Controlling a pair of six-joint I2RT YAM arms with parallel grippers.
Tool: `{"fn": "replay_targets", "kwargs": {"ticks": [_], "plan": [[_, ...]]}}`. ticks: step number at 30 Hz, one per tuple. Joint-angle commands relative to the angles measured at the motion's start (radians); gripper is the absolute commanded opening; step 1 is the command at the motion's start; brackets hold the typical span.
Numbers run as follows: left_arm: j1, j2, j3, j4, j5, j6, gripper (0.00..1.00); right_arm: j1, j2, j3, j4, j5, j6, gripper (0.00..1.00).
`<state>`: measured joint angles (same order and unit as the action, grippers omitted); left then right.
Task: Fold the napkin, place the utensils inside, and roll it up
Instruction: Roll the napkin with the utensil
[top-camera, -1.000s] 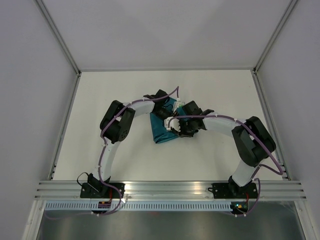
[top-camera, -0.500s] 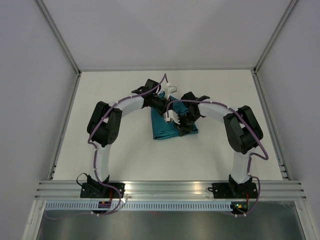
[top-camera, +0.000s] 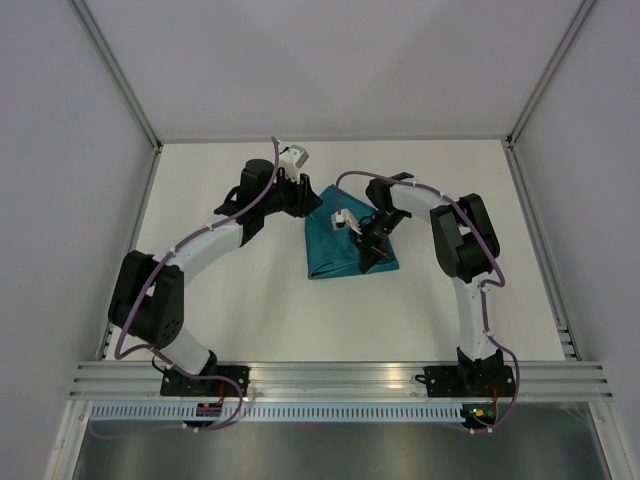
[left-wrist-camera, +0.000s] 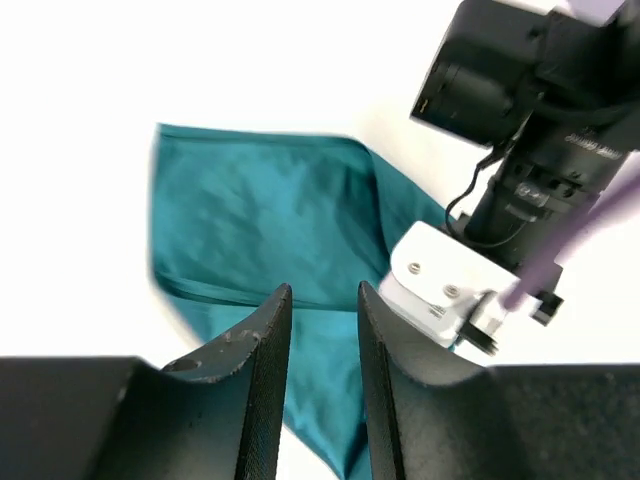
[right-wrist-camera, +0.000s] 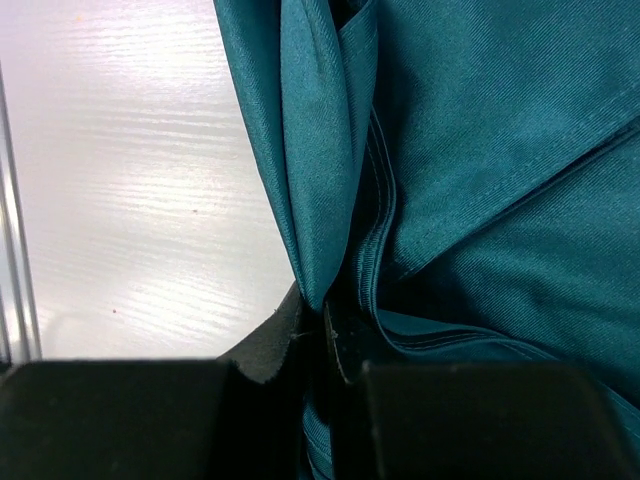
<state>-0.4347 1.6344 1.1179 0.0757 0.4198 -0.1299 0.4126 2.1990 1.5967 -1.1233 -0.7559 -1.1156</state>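
The teal napkin lies folded on the white table, a little behind the middle. My right gripper sits on its right part. In the right wrist view the right gripper is shut on a raised fold of the napkin, pinching the cloth at its edge. My left gripper hangs just off the napkin's far left corner. The left wrist view shows the left gripper open, nothing between its fingers, with the napkin below. No utensils are in view.
White walls with metal corner posts enclose the table on three sides. An aluminium rail runs along the near edge by the arm bases. The right arm's white wrist camera sits close to the left fingers.
The left arm has swung back and to the left, off the napkin. The right gripper has stayed on the napkin's right part and closed on a fold of cloth.
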Motion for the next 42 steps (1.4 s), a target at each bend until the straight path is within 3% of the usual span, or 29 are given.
{"fn": "replay_targets", "kwargs": {"ticks": [1,5,10,14,19,34,38,42], "plan": [[-0.022,-0.117,-0.081,0.163,-0.16,0.015,0.37,-0.021,0.085,0.049,-0.093,0.02,-0.058,0.14],[-0.154,-0.236,-0.238,0.301,-0.358,0.235,0.38,-0.034,0.149,0.112,-0.156,0.003,-0.07,0.14],[-0.301,-0.291,-0.32,0.349,-0.455,0.432,0.41,-0.051,0.195,0.154,-0.178,-0.003,-0.061,0.14],[-0.459,-0.237,-0.317,0.296,-0.545,0.619,0.42,-0.06,0.226,0.18,-0.196,-0.01,-0.05,0.14],[-0.599,-0.111,-0.303,0.274,-0.602,0.743,0.44,-0.07,0.258,0.226,-0.225,-0.022,-0.047,0.14],[-0.628,0.153,-0.267,0.358,-0.55,0.859,0.51,-0.077,0.315,0.299,-0.288,-0.025,-0.052,0.14],[-0.595,0.186,-0.244,0.32,-0.506,0.825,0.67,-0.077,0.324,0.313,-0.305,-0.025,-0.058,0.14],[-0.566,0.206,-0.213,0.277,-0.478,0.816,0.67,-0.077,0.329,0.319,-0.308,-0.023,-0.058,0.14]]}}
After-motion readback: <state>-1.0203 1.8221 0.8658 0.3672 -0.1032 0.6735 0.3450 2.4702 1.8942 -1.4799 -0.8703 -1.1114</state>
